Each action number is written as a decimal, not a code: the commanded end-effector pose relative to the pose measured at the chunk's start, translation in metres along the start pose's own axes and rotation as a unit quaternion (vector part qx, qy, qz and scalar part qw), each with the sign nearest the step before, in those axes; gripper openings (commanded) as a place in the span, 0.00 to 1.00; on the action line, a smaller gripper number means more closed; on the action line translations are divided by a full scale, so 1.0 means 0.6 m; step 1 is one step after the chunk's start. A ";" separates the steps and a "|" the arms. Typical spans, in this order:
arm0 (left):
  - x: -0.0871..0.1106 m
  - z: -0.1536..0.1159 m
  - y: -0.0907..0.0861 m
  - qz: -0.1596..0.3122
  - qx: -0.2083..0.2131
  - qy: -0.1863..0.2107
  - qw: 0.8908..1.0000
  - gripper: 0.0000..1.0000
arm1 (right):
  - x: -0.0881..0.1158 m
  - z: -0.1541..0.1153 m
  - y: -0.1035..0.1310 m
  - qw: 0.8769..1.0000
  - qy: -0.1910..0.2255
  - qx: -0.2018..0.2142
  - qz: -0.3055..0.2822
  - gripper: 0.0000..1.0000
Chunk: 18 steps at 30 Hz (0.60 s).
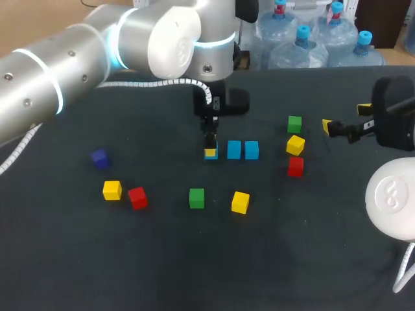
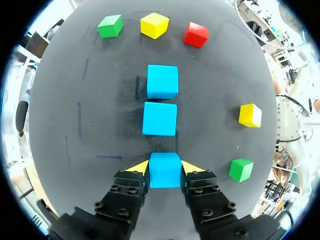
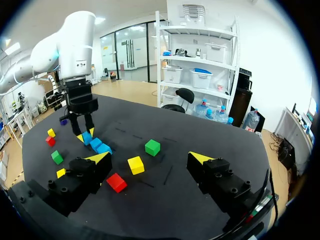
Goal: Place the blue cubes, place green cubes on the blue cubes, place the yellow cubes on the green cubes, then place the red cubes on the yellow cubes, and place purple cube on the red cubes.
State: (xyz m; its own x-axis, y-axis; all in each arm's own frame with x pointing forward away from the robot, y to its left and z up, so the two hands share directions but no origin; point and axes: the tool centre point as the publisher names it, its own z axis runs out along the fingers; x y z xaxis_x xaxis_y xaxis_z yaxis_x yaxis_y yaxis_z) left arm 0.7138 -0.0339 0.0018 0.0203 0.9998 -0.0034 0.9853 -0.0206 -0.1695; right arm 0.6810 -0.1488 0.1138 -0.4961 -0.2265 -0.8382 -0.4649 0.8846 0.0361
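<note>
Filling end effector (left): blue cube

The surface is plain dark charcoal. On it the blue cubes are a bright cyan, the green cubes a grass green, the yellow cubes a warm lemon, the red cubes a clear scarlet and the purple cube a deep violet-blue, each a single flat colour. The left claw and right claw are matt black with bright yellow tips; the left arm is silvery grey ringed with glowing pale-blue bands, and the right arm shows a white cap and black casing.
</note>
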 end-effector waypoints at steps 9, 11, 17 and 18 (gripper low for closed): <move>-0.018 0.003 0.007 0.006 0.006 0.004 1.000 0.00 | 0.000 -0.001 -0.002 1.000 0.000 -0.002 0.000 1.00; -0.020 0.004 0.007 0.008 0.007 0.004 1.000 0.00 | 0.000 -0.001 -0.002 1.000 0.000 -0.002 0.000 1.00; -0.023 0.006 0.010 0.011 0.007 0.001 1.000 0.00 | 0.000 -0.001 -0.002 1.000 0.000 -0.002 0.000 1.00; -0.023 0.006 0.010 0.012 0.006 0.001 1.000 0.00 | 0.000 -0.001 -0.002 1.000 0.000 -0.002 0.000 1.00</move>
State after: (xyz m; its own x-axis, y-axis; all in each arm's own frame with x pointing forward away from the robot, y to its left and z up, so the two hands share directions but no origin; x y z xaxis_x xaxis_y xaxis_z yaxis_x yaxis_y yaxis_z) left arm 0.7144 -0.0457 -0.0025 0.0415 0.9991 -0.0102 0.9839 -0.0427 -0.1734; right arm 0.6810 -0.1489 0.1138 -0.4961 -0.2265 -0.8382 -0.4649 0.8846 0.0361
